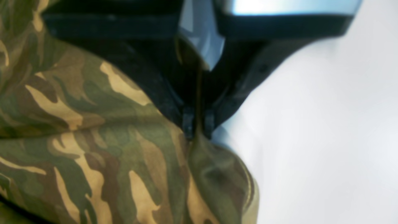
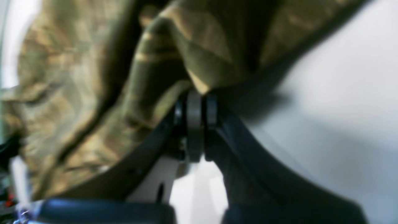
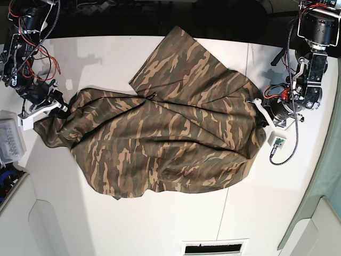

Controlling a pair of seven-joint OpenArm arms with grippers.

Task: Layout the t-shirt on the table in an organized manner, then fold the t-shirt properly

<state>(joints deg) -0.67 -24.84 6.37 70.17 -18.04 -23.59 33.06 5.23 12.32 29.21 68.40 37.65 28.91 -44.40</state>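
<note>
Wrist views show my left gripper (image 1: 198, 129) and right gripper (image 2: 196, 102) each clamped on an edge of the shirt (image 3: 165, 138), cloth bunched right at the fingertips. Between them it stretches rumpled, long axis running arm to arm, both equally near. Beyond lies bare white table (image 3: 160, 229), with room to spread, I judge.

T-shirt (image 3: 160, 136): camouflage print, olive green, brown, tan patches. Table (image 3: 160, 224): matte white, thin dark seam. Gripper fingers (image 1: 189, 121) black. Red wires (image 3: 40, 50) at ten o'clock.
</note>
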